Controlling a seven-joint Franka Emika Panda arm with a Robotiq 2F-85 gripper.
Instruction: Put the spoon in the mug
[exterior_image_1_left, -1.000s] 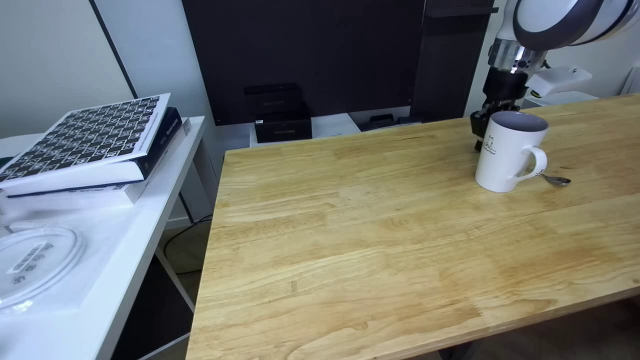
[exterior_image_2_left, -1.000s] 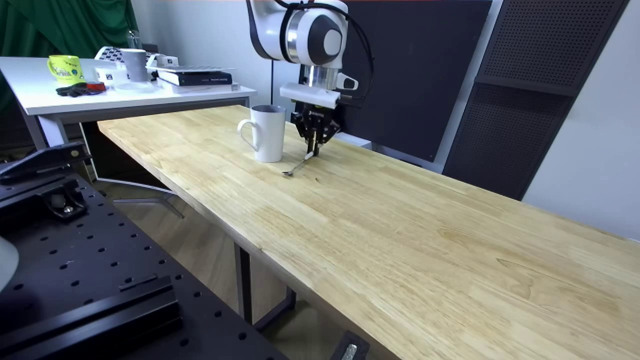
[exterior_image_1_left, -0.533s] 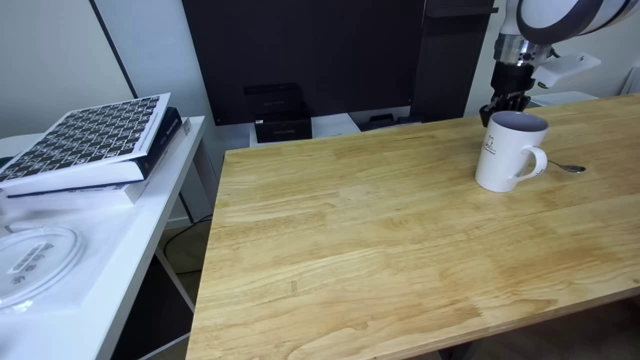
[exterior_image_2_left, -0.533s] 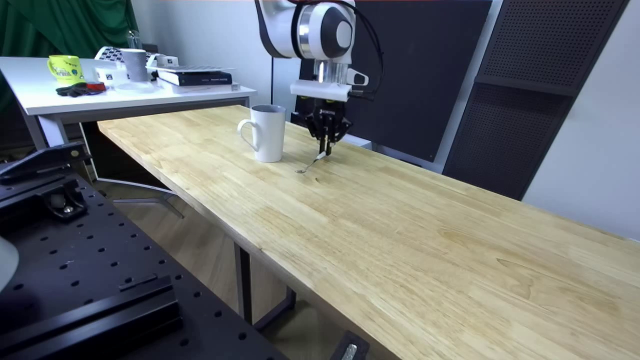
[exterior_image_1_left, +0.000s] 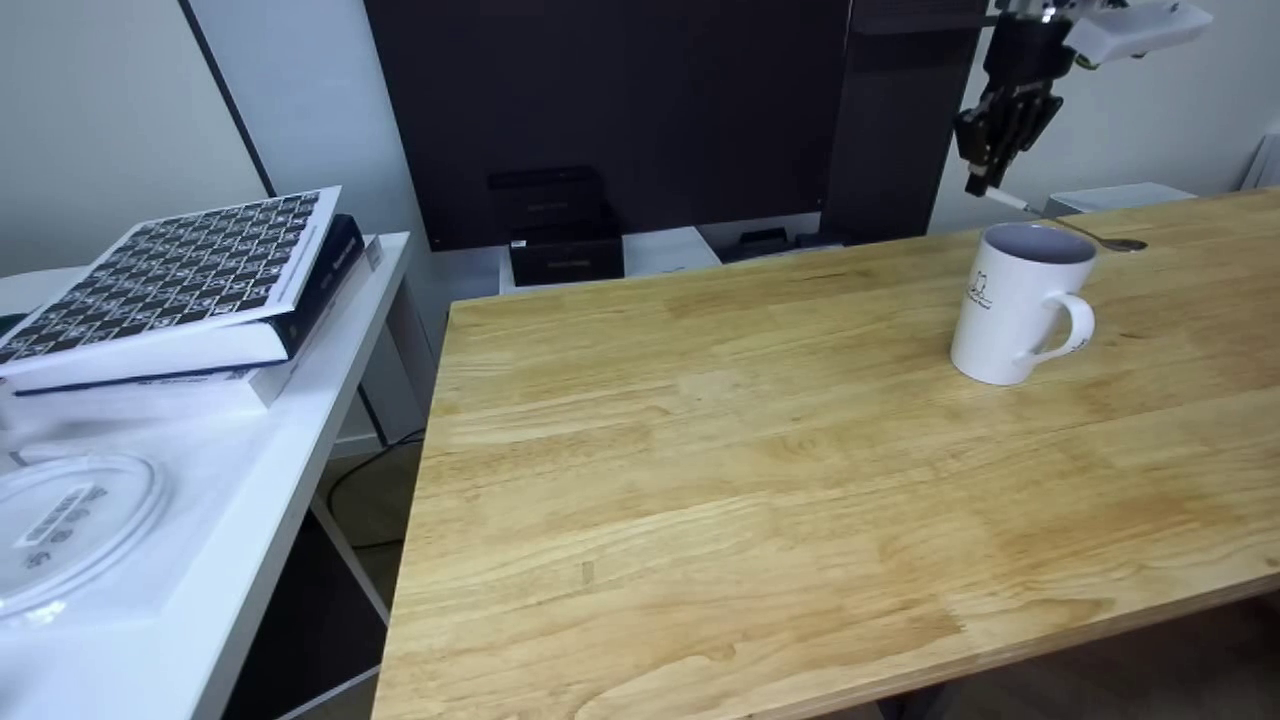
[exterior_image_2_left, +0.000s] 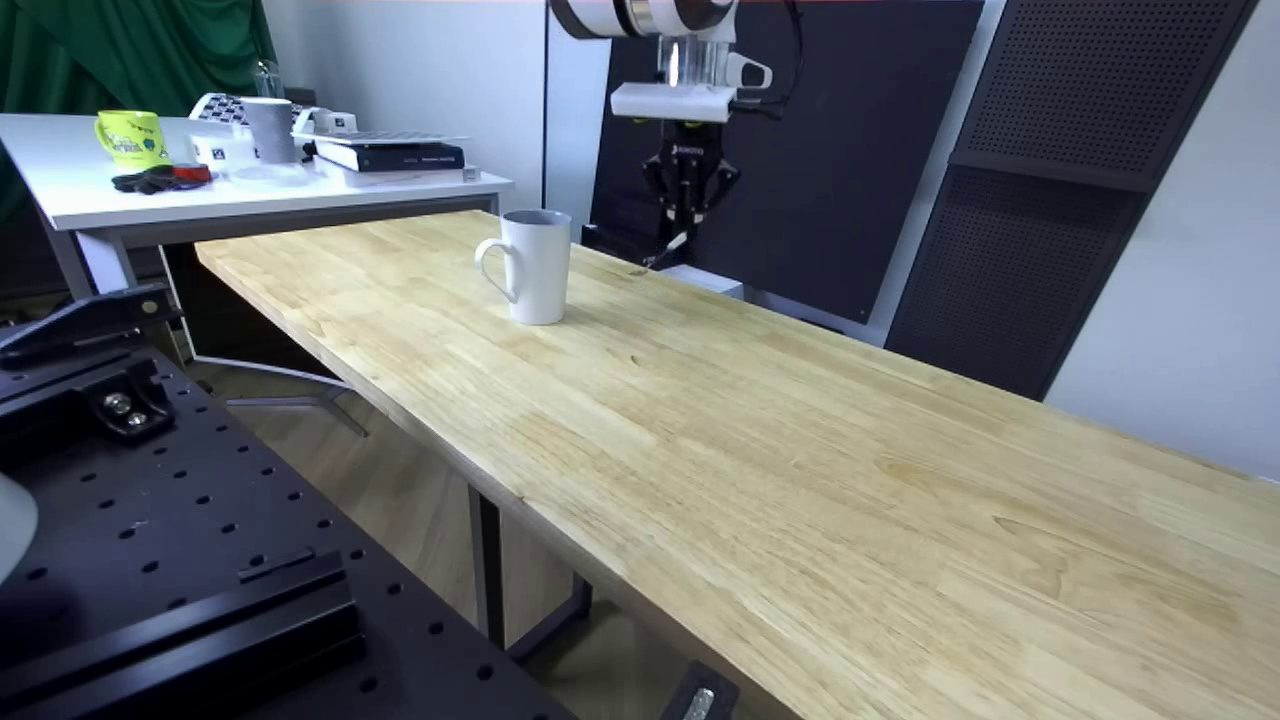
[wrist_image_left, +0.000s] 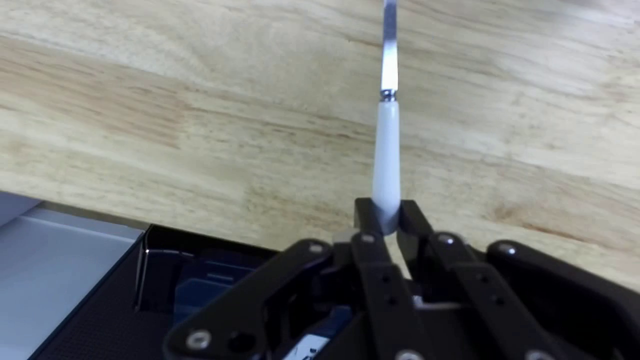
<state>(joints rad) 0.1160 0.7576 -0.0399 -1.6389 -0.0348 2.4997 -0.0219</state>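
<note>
Raised since the earlier frame, the spoon (wrist_image_left: 388, 135) hung above the table (exterior_image_1_left: 700, 500), handle clamped in our gripper (wrist_image_left: 386, 219): we had completed the pick-up, with placement in the mug (exterior_image_2_left: 537, 272) remaining.

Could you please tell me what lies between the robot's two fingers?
The white handle end of the spoon is held between the fingers, as the wrist view shows.

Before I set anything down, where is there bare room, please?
The wooden table is bare from the mug toward the white desk, and on the mug's other side. Crowded: near the table's far edge, where the gripper holds the spoon.
</note>
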